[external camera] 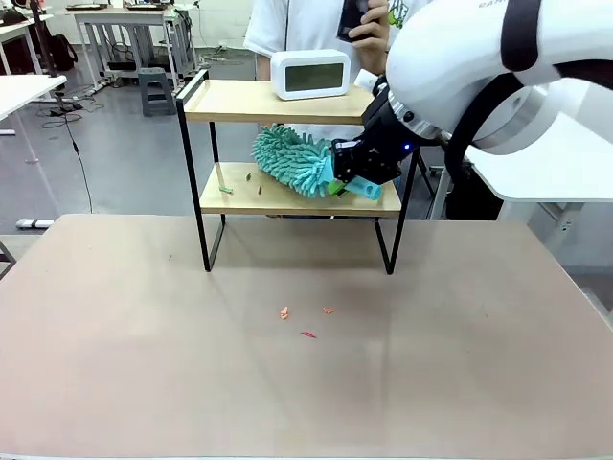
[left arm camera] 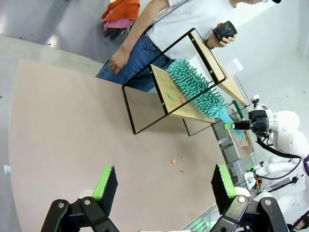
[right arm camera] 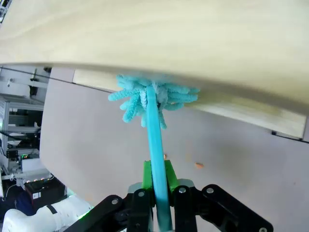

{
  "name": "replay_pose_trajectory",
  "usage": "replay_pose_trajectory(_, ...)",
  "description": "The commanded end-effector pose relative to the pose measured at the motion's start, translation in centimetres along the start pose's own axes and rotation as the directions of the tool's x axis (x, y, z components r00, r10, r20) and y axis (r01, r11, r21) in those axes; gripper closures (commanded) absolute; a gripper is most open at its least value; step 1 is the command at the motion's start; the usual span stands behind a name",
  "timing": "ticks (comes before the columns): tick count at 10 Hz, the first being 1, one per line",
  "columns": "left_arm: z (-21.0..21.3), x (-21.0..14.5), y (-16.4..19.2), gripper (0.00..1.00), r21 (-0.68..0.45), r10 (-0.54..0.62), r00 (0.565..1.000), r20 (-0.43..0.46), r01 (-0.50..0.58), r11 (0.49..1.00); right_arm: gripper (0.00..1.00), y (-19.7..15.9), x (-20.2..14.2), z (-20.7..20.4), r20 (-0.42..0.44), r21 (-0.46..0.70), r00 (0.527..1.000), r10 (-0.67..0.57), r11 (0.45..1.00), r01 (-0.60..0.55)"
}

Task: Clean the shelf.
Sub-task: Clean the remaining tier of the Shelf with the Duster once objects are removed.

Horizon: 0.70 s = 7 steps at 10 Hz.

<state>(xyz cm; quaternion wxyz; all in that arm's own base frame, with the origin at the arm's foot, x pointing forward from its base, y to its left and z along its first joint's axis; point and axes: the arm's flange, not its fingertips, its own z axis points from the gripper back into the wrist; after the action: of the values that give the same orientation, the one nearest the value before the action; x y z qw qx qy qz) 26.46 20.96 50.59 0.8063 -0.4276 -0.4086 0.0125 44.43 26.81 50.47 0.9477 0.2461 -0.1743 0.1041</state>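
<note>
Left end effector (left arm camera: 164, 182) was released, green pads wide apart and holding nothing, over the pinkish-brown bench (external camera: 144, 364) well in front of the two-tier shelf of light wooden boards in a thin black metal frame (external camera: 222, 101). The shelf stood at the bench's far middle.

- **Shelf's lower board, left part:** a few small green and dark crumbs (external camera: 226, 190) lay unswept.
- **Shelf's top board:** a white rectangular digital clock (external camera: 309, 74) sat there, with a person standing behind the shelf.
- **Bench in front of the shelf:** small orange paper scraps (external camera: 284, 312).
- **Lower board, mid-right:** the fluffy teal chenille duster (external camera: 292, 158) rested its head on the wood, under the top board.
- **Right of that:** right end effector (external camera: 359, 174) was clenched on the duster's flat teal handle, reaching in from the shelf's right side.

Step in hand looked like sweeping the lower board, partway done. The next move likely called for dragging the duster head left across the board to the crumbs and pushing them off the edge. The head would need to stay flat on the wood, with the wrist clear of the top board and the black frame legs.
</note>
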Motion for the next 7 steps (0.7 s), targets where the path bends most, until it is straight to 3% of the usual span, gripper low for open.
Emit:
replay_pose_trajectory(1,-0.2,0.0,-0.1,0.0,-0.014,-0.021,1.0,0.019,0.021,1.0,0.88,0.4,0.5,-0.3,-0.037,0.086,0.999,0.04,0.996,-0.037)
replay_pose_trajectory(4,-0.2,0.0,-0.1,0.0,-0.014,-0.021,1.0,0.019,0.021,1.0,0.88,0.6,0.0,0.0,-0.14,0.179,0.974,0.178,0.972,-0.152)
replay_pose_trajectory(7,-0.2,0.0,-0.1,0.0,-0.014,-0.021,1.0,0.019,0.021,1.0,0.88,-2.0,-1.3,3.4,-0.296,0.162,0.887,0.355,0.934,-0.319)
